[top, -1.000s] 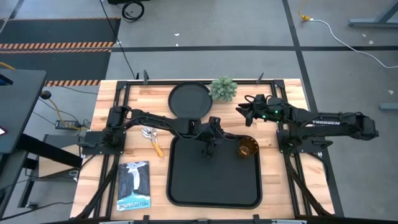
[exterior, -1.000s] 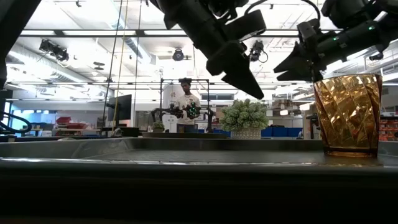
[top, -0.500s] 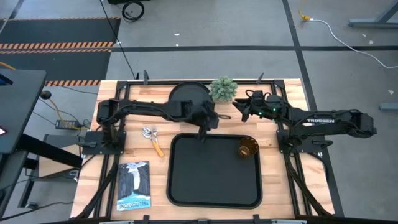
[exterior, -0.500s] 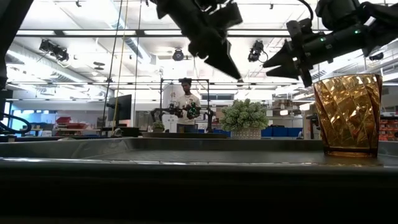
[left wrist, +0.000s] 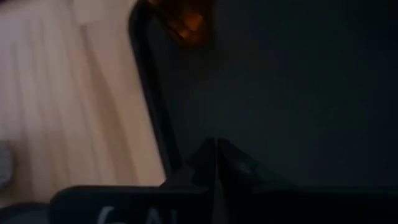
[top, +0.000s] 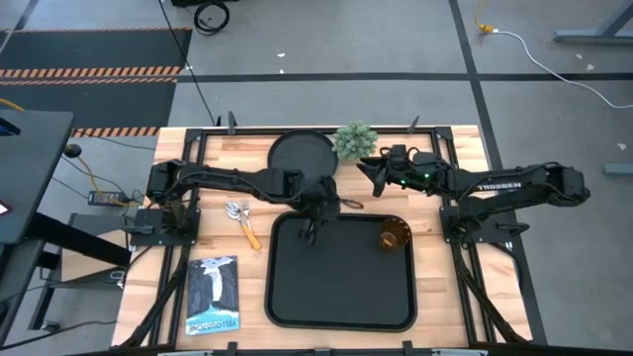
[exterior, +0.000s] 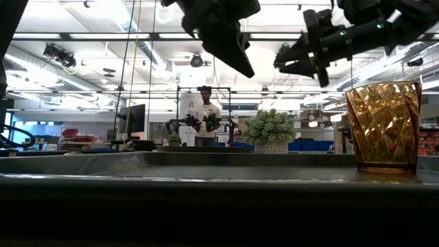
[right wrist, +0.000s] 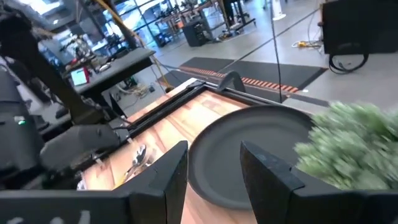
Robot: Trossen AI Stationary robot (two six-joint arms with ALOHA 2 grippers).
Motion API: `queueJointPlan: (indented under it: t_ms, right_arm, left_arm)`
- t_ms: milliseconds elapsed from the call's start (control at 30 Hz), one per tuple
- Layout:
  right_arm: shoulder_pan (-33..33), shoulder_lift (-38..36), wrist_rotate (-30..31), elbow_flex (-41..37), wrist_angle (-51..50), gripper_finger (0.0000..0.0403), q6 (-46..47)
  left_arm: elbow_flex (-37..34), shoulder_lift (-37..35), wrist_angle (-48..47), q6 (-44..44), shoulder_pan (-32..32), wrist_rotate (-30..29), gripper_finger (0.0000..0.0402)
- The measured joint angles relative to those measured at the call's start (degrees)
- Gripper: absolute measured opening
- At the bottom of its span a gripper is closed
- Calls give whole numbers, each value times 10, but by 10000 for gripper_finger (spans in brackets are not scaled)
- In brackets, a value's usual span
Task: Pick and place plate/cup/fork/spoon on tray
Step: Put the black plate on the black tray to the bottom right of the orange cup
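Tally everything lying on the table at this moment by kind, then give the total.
Tray: 1
Plate: 1
Cup: 1 (standing in the tray)
Fork: 1
Spoon: 1
Small plant: 1
Booklet: 1
Total: 7

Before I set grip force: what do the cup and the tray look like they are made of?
The cup looks like clear amber plastic, possibly glass: light passes through its faceted, glossy wall. The tray looks like black matte plastic: an even dark surface with little shine, a moulded raised rim and rounded corners.
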Motion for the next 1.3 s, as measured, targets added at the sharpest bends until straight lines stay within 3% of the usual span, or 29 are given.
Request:
queueJointPlan:
  t_ms: [467,733,933,1300]
  right_arm:
    - [15,124,-1,117,-26,153,-46]
    - [16,141,-32,131,-30,153,-63]
    - [16,141,-37,131,-41,153,-63]
    - [17,204,-37,143,-34,153,-61]
  left_arm:
    - [0,-27,-99,-60,-74,-97,22]
    - [-7,-64,-156,-72,-92,-107,22]
    - [-116,-151,-127,-119,-90,-150,22]
    - [-375,-350,118,-221,-90,-200,23]
